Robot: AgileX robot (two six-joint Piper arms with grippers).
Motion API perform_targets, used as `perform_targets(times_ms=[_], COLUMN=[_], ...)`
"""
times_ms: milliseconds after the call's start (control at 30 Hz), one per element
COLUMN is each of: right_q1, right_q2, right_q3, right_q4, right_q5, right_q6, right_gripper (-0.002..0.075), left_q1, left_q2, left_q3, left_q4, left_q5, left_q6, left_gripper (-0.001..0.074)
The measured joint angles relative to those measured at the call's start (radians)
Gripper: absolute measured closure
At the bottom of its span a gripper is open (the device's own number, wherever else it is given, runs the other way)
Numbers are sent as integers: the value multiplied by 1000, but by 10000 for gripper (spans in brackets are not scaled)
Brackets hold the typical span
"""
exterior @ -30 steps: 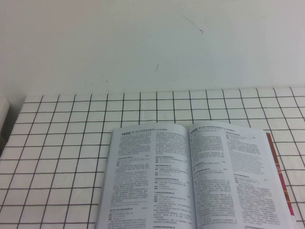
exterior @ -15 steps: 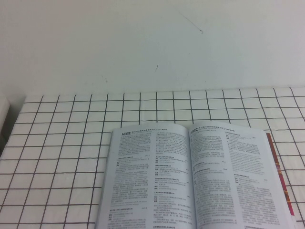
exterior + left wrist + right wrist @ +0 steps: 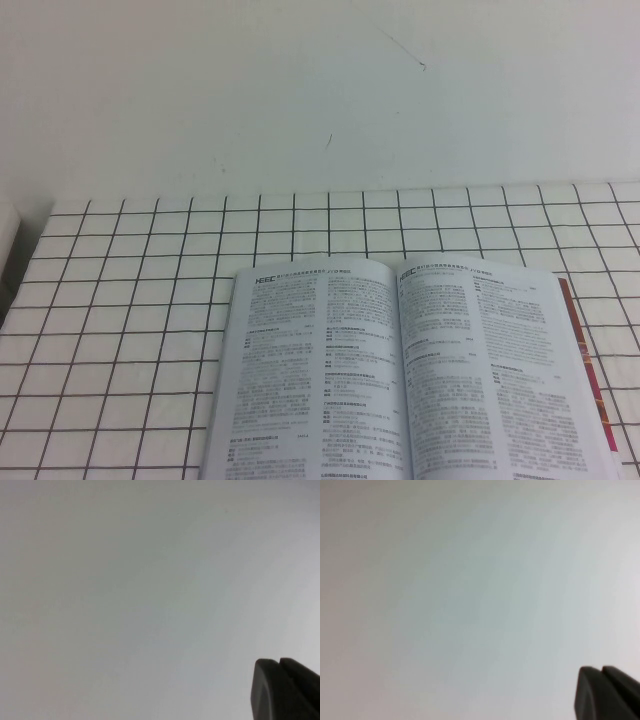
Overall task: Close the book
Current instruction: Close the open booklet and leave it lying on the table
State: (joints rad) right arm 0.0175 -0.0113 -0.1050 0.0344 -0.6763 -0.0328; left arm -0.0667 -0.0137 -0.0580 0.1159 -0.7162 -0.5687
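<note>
The book [image 3: 400, 380] lay open and flat on the checked tablecloth [image 3: 140, 300], at the near side of the table and somewhat to the robot's right of the middle. Its near end ran out of the high view. Both facing pages were covered in columns of small print, each with a bold heading at the far end. The fold ran away from the robot between them. A strip of red cover [image 3: 590, 385] showed along the outer edge of the right-hand page. Behind the table rose a plain white wall [image 3: 300, 100] with a few faint marks. Neither arm appeared in the high view. The left gripper [image 3: 282, 690] showed only as a dark piece in one corner of its wrist view, against a blank pale surface. Whether it was open or closed could not be told, and nothing was seen in its hold. The right gripper [image 3: 605, 692] showed the same way in its own wrist view, its state equally unclear.
</note>
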Motion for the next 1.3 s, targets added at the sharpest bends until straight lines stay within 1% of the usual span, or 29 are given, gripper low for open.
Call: perform_targets(times_ms=[100,233,300,367,400,467,533,633,700,767,833,900,967,1033,1133,1200,1300], right_q1=[0,0,0,0,0,0,0,0,0,0,0,0,0,0,0,0,0], right_q2=[2,70,131,184,222,278,331,390,425,453,474,491,507,518,535,541,545], right_q3=[-171,-420,-535,-611,-657,-703,-721,-710,-683,-648,-603,-551,-505,-462,-407,-382,-358], right_q4=[-210,-432,-553,-654,-765,-893,-1036,-1241,-1381,-1518,-1649,-1719,-1749,-1762,-1766,-1769,-1779], right_q5=[34,121,196,266,315,379,434,499,525,532,532,532,532,530,504,448,334], right_q6=[134,342,472,570,639,740,852,1030,1153,1245,1326,1370,1402,1457,1560,1625,1667], right_gripper=[729,729,729,729,729,729,729,729,729,729,729,729,729,729,729,729,729], left_q1=[0,0,0,0,0,0,0,0,0,0,0,0,-2,-14,-45,-56,-60], left_q2=[0,-2,8,36,50,82,117,172,204,239,271,308,342,371,407,419,426], left_q3=[-139,-358,-447,-531,-558,-602,-614,-614,-614,-614,-614,-614,-614,-614,-614,-614,-614], left_q4=[140,315,423,546,597,711,769,765,718,632,530,402,271,152,30,-21,-60], left_q5=[95,264,342,432,479,578,675,860,1000,1126,1221,1301,1371,1422,1467,1482,1484], left_q6=[-94,-221,-285,-367,-401,-484,-540,-567,-522,-393,-230,-38,129,247,386,449,491], left_gripper=[738,738,738,738,738,738,738,738,738,738,738,738,738,738,738,738,738])
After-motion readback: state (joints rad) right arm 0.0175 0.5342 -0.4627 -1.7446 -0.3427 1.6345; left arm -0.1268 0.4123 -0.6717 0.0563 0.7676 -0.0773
